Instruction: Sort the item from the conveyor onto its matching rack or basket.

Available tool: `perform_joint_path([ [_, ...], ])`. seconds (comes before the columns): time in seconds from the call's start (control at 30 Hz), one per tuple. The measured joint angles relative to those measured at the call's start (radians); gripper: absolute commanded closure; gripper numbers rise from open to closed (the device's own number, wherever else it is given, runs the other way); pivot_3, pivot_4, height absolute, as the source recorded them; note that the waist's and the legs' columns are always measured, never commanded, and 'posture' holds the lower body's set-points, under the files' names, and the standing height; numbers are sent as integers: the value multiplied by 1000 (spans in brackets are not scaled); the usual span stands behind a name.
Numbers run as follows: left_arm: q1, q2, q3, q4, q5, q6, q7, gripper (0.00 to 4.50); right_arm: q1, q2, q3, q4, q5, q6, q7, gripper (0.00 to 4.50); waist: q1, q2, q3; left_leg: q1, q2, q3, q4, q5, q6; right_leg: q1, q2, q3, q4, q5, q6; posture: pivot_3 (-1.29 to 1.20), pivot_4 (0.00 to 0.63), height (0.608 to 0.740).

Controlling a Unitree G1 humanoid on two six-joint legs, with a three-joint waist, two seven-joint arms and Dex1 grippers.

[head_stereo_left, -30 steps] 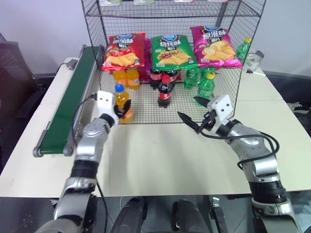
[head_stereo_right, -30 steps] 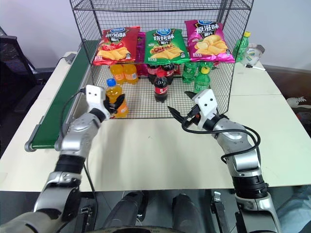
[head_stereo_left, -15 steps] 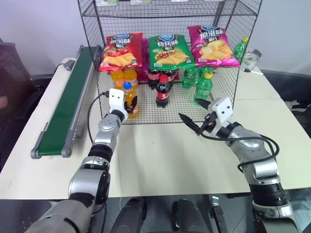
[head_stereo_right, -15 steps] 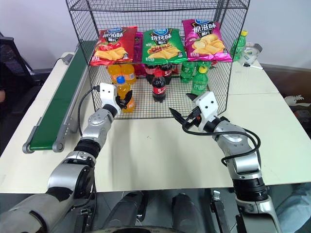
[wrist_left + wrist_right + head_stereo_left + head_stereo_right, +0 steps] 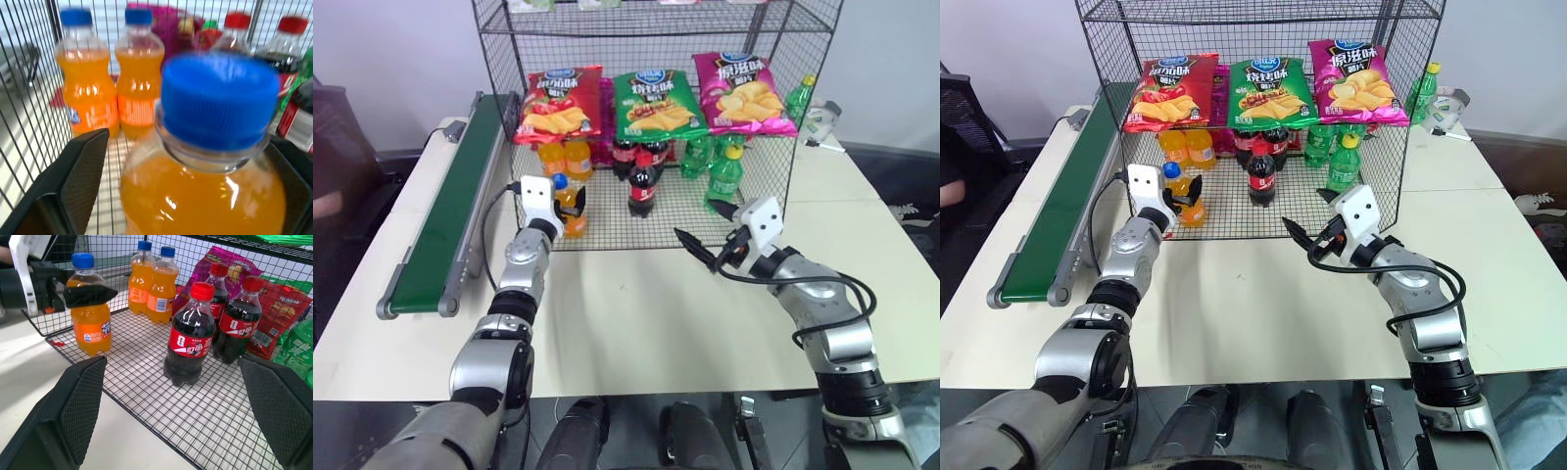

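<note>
Inside the rack (image 5: 773, 117), left gripper (image 5: 566, 208) level, astride the bottle (image 5: 570, 208).

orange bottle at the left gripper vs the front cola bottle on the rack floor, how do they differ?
The orange soda bottle has a blue cap and orange drink; the front cola bottle has a red cap, red label and dark drink. The orange one stands near the rack floor's front left edge between the left gripper's open fingers; the cola stands farther in, toward the middle, with no gripper near it. Both are upright, capped small plastic bottles on the wire grid.
</note>
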Motion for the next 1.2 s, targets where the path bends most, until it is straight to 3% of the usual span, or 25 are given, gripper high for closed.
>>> perform_joint_path([
  [0.53, 368, 98, 3, -705, -70, 303, -26, 57, 0, -10, 0, -26, 2, 24, 12, 0, -15, 0, 0, 0, 1, 0, 0, 0, 0, 0, 0, 1, 0, 0, 0, 0, 150, 740],
  [0.63, 404, 150, 14, -785, -101, 367, -64, 57, -3, -12, 0, -26, 2, 24, 18, 0, -16, 1, 0, 0, 1, 0, -1, 0, 0, 0, 0, 1, 0, 0, 0, 0, 150, 740],
  [0.83, 553, 393, 121, -1025, -296, 647, -237, 57, -6, -57, -33, -26, 35, 46, 58, 0, -18, 2, 0, 1, 2, 0, -2, 0, 0, 0, -1, 2, 0, 0, -1, 0, 150, 740],
  [0.93, 606, 470, 167, -1084, -342, 737, -276, 57, -3, -79, -43, -27, 69, 61, 93, 0, -14, 2, 0, 1, 1, 0, -1, 0, 0, 0, -2, 2, -1, 0, -1, 0, 150, 740],
  [1.2, 737, 550, 253, -1127, -421, 857, -358, 57, 27, -165, -80, -26, 119, 96, 176, 0, -15, 2, 0, 1, 2, 0, -2, -1, 0, 0, -2, 3, -1, -2, -4, 0, 150, 740],
])
